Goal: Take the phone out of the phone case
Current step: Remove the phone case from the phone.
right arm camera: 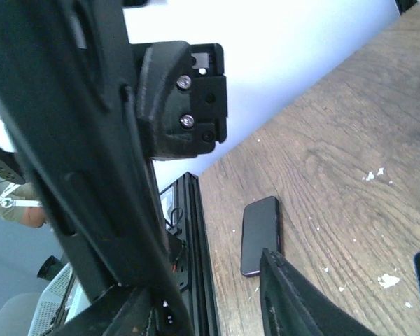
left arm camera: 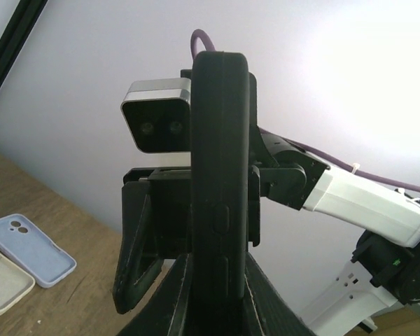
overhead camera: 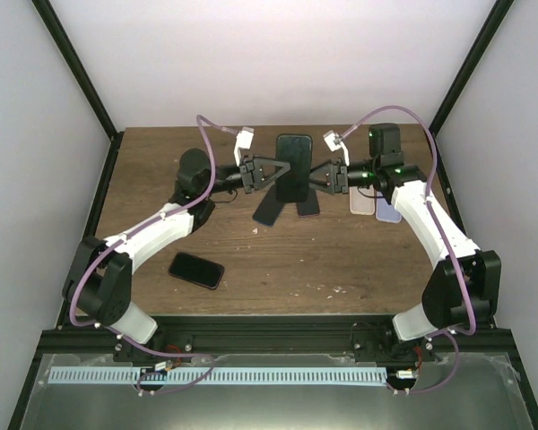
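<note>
While the black-cased phone (overhead camera: pixel 294 161) hangs above the desk (overhead camera: pixel 341 260) between both arms, the left pincer (overhead camera: pixel 276 171) is clenched on one long edge. The right pincer (overhead camera: pixel 314 175) sits at the opposite edge, released, one finger clear of it.

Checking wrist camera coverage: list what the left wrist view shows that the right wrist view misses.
Only left wrist: a light blue case and a cream case, empty, side by side. Only right wrist: a dark phone lying flat near the black rail. Both: the wooden table and the black cased phone, edge-on and close to the lens.
</note>
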You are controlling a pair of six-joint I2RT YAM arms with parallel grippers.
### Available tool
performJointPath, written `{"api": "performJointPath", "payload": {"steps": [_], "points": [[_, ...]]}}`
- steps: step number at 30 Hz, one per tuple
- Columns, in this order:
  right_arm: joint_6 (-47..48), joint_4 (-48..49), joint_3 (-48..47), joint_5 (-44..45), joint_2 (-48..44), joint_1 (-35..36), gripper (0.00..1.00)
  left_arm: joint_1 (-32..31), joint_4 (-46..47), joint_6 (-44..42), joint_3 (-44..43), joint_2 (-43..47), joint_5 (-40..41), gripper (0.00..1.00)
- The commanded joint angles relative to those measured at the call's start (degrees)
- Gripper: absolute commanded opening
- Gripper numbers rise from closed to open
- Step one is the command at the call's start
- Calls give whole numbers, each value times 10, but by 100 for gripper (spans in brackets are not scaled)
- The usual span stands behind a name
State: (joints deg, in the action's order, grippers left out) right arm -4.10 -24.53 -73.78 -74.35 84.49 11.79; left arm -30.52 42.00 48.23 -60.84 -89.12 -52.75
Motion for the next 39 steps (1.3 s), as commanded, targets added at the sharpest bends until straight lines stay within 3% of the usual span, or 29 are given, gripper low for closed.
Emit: {"api": "performJointPath", "payload": {"steps": [1,7,10,15,19,21,30,35,39], "points": [[-72,199,-79,-41,-12,-1,34,-78,-66,49,53,-49,-190,0],[-88,213,-28,-81,-20,-1,4,-77,-18,80,50,-75,-160,0],[-83,205,18,-73,-34,-1,1,-76,-10,83,38,-88,-128,5],[-16,127,87,2,-48,-5,1,-62,-33,60,34,-91,-37,44],[-4,117,148,78,-66,-17,1,-54,-174,-53,40,-46,90,70],[-2,113,174,113,-71,-19,1,-55,-240,-103,46,-24,149,73],[-20,136,250,185,-63,-23,1,-73,-360,-194,76,32,297,77],[-44,83,226,260,-48,-23,1,-135,-468,-273,31,41,471,77],[-66,-3,197,310,-16,-24,1,-203,-499,-307,-4,22,571,77]]}}
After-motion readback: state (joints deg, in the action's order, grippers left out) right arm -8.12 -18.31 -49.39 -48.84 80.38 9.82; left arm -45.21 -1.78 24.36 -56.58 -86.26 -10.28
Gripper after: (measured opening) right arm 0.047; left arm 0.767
